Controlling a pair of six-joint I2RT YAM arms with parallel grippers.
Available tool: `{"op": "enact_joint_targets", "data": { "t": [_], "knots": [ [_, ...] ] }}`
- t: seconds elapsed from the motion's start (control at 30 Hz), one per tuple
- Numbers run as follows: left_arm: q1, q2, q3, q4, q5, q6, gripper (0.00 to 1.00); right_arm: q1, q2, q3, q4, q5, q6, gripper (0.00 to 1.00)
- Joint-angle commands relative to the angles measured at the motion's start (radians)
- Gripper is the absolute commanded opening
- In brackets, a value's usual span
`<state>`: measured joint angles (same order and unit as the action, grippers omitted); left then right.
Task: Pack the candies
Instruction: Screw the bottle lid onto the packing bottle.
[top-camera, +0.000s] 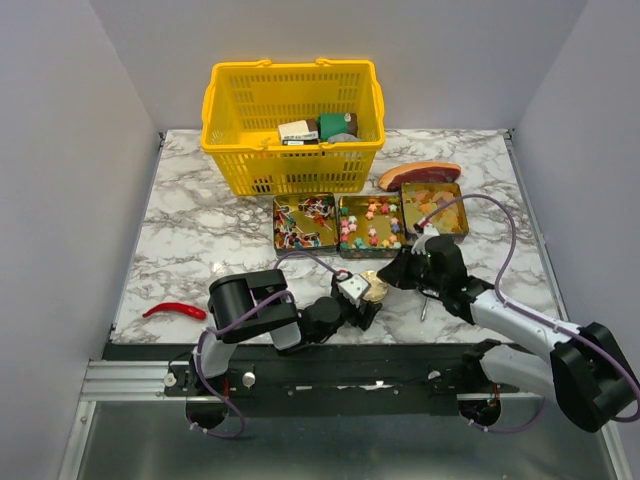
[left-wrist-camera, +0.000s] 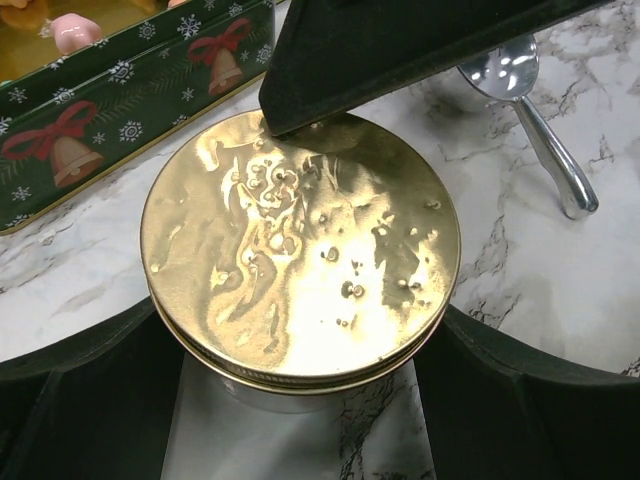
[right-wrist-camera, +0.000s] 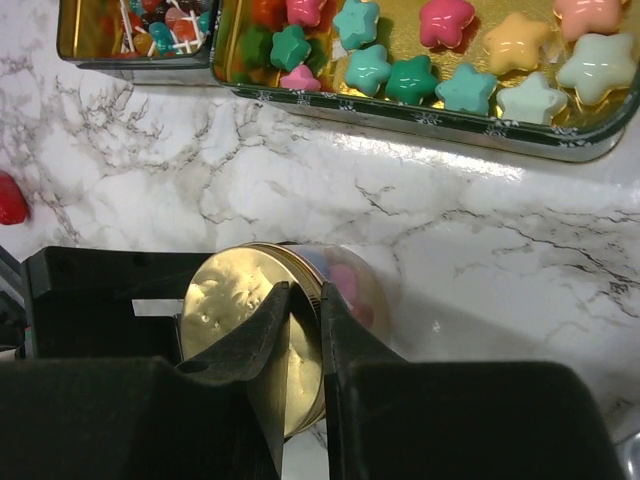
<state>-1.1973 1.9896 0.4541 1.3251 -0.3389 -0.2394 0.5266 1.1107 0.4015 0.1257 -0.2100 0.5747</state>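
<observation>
The right tool (right-wrist-camera: 305, 300) pinches the rim of the gold lid (left-wrist-camera: 300, 250), seemingly to turn it, while the left tool (top-camera: 368, 293) clasps the jar (right-wrist-camera: 352, 290) steady on the desk (right-wrist-camera: 450, 220). Most candies (right-wrist-camera: 440, 50) lie in open tins (right-wrist-camera: 420, 118) just behind; a few show inside the jar.

The white marble table (top-camera: 200, 230) holds a yellow plastic basket (top-camera: 250, 170), a red-brown meat slab (top-camera: 418, 174), three open green tins (top-camera: 371, 254) of candies (right-wrist-camera: 370, 65), a clear jar with a gold lid (left-wrist-camera: 300, 250), a silver spoon (left-wrist-camera: 545, 140) and a red pepper (top-camera: 175, 311).
</observation>
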Motion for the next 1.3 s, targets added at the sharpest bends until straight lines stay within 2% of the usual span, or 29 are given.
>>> {"op": "enact_joint_targets", "data": {
  "t": [0.0,0.47,0.63,0.7,0.73,0.77,0.8,0.87,0.9,1.1,1.27],
  "knots": [
    [0.033,0.089,0.015,-0.313,-0.041,-0.032,0.54,0.029,-0.076,-0.115,-0.192,-0.178,0.076,0.01],
    [0.081,0.106,0.051,-0.395,-0.048,-0.069,0.52,0.027,-0.317,-0.167,-0.354,-0.261,0.105,0.01],
    [0.081,0.104,0.046,-0.386,-0.034,-0.058,0.52,0.027,-0.414,-0.142,-0.446,-0.214,0.106,0.01],
    [0.081,0.095,0.025,-0.348,0.004,-0.049,0.57,0.027,-0.434,-0.113,-0.48,-0.152,0.111,0.01],
    [0.081,0.089,0.011,-0.328,0.026,-0.049,0.62,0.029,-0.458,-0.104,-0.506,-0.126,0.114,0.01],
    [0.081,0.069,-0.001,-0.287,0.069,-0.046,0.8,0.027,-0.471,-0.093,-0.512,-0.093,0.116,0.02],
    [0.079,0.058,-0.021,-0.279,0.077,-0.054,0.87,0.027,-0.483,-0.089,-0.517,-0.071,0.125,0.09],
    [0.079,0.037,-0.034,-0.267,0.087,-0.057,0.94,0.027,-0.514,-0.082,-0.525,-0.043,0.129,0.13],
    [0.079,0.019,-0.046,-0.264,0.09,-0.058,0.99,0.027,-0.519,-0.075,-0.528,-0.039,0.134,0.18],
    [0.077,-0.069,-0.098,-0.248,0.103,-0.075,0.99,0.027,-0.486,-0.058,-0.535,-0.034,0.116,0.33],
    [0.077,-0.127,-0.137,-0.239,0.109,-0.089,0.99,0.027,-0.468,-0.047,-0.523,-0.022,0.096,0.39]
  ]
}}
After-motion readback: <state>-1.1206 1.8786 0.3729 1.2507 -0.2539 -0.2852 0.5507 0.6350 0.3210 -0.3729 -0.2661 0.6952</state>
